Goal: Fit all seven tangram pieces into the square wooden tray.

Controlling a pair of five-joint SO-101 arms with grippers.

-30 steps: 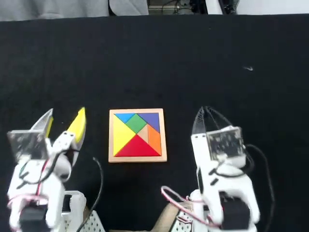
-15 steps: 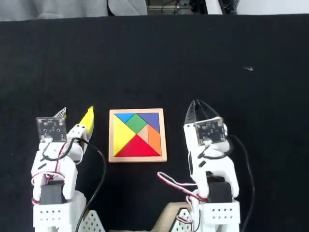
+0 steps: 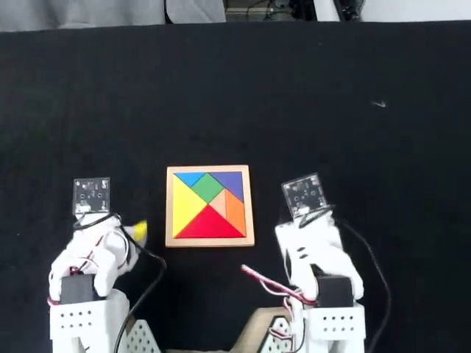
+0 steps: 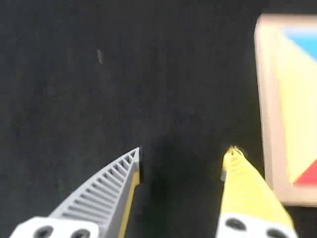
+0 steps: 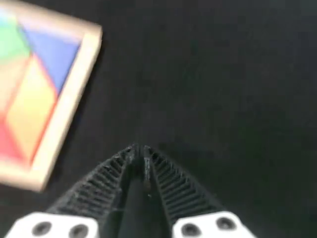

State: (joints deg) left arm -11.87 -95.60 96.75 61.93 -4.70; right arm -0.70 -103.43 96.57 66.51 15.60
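Seven tangram pieces (image 3: pixel 208 187) fill one wooden tray (image 3: pixel 210 241); left gripper (image 4: pixel 185 151) gapes empty, right gripper (image 5: pixel 140 148) is closed, holding nothing

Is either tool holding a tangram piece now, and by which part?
Nothing is held. The left tool stands open, the right tool shut and empty, both beside the square wooden tray.

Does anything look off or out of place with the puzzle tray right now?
Nothing stands out. The wooden tray sits square on the black table, and the tangram pieces fill it flush, with no gap or loose piece visible.
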